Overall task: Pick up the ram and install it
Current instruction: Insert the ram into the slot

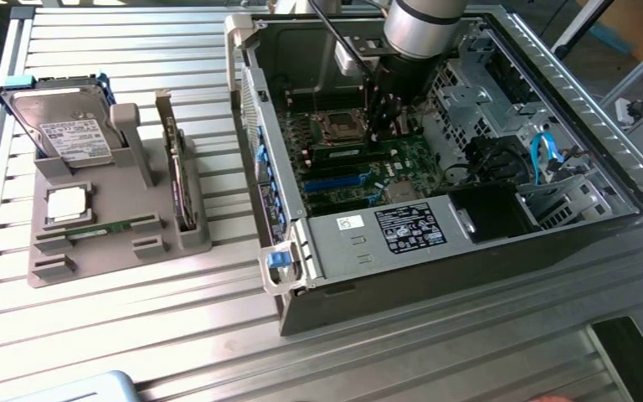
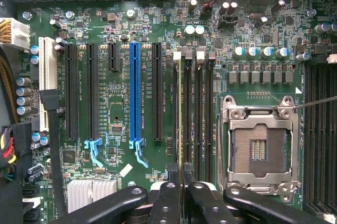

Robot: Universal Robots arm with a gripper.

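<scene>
The ram shows edge-on as a thin yellowish line. It stands in line with the memory slot closest to the long black expansion slots. My gripper is shut on its near end, one dark finger on each side. Whether the stick is fully seated cannot be told. In the exterior view my gripper reaches straight down into the open computer case, over the motherboard beside the processor socket.
A blue expansion slot and the empty processor socket flank the memory slots. Outside the case, a grey holder carries a hard drive, an upright card and another green stick lying flat. Blue cables sit at the exterior view's right.
</scene>
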